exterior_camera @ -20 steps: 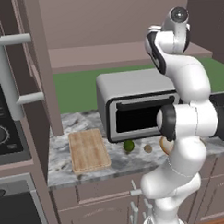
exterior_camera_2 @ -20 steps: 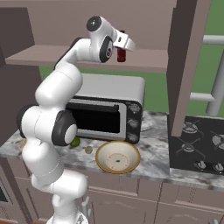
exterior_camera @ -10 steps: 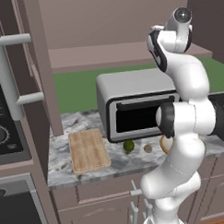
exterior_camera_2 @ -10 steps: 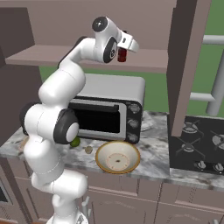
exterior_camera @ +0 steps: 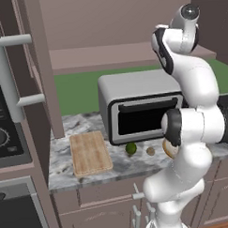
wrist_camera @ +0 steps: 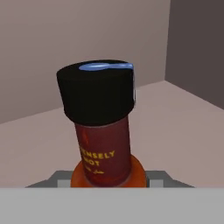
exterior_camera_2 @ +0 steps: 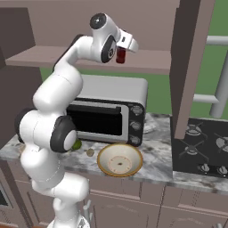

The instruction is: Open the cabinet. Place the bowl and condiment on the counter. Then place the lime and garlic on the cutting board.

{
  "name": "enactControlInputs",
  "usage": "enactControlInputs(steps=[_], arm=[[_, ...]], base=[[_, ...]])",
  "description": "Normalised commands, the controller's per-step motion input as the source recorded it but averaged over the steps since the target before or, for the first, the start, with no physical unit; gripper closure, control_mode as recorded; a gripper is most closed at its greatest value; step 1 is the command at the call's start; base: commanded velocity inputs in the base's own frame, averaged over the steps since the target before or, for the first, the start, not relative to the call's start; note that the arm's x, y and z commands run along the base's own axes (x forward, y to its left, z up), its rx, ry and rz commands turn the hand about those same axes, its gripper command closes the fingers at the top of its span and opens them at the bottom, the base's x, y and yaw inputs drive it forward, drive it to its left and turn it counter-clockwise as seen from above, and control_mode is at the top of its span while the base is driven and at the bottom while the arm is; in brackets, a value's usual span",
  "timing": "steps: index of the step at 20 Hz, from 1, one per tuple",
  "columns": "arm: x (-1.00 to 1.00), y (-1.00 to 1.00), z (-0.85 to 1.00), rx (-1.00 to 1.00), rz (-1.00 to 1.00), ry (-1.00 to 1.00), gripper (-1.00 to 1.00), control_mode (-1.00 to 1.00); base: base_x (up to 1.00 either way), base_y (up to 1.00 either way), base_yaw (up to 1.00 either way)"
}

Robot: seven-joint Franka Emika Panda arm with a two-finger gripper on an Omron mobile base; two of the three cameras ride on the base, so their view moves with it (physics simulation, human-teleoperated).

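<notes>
Up at the open cabinet [exterior_camera_2: 191, 62], the tool [exterior_camera_2: 122, 52] is clenched halfway on the dark red sauce bottle [exterior_camera_2: 120, 55], which stands upright just above the cabinet's shelf [exterior_camera_2: 151, 67]; in the hand view its black cap [wrist_camera: 97, 91] and neck rise straight ahead. On the worktop [exterior_camera: 122, 163] below, the lime [exterior_camera: 131, 148] and garlic [exterior_camera: 150, 151] lie before the toaster oven [exterior_camera: 139, 110]. The cutting board [exterior_camera: 90, 152] is left of them and the tan bowl [exterior_camera_2: 120, 160] on the right.

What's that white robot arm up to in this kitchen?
It is reaching up into the open cabinet, with its fingers around a small red sauce bottle held just above the shelf. The bowl already sits on the counter. The lime and garlic lie beside the cutting board, not on it.
</notes>
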Motion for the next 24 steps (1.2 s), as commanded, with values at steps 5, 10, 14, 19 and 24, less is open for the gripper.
enactControlInputs(steps=[5, 10, 14, 19, 24], arm=[[-1.00, 0.00, -0.30, -0.04, 0.08, -0.10, 1.00, -1.00], [-1.00, -0.16, -0.52, -0.03, 0.19, -0.10, 1.00, -1.00], [-1.00, -0.45, -0.23, 0.00, 0.18, -0.14, 1.00, -1.00], [-0.84, -0.62, -0.29, 0.00, 0.13, -0.04, 1.00, -1.00], [-0.17, -0.48, -0.71, -0.06, 0.05, 0.04, 1.00, -1.00]], base=[[0.00, 0.00, 0.00], [0.00, 0.00, 0.00], [0.00, 0.00, 0.00], [0.00, 0.00, 0.00], [0.00, 0.00, 0.00]])
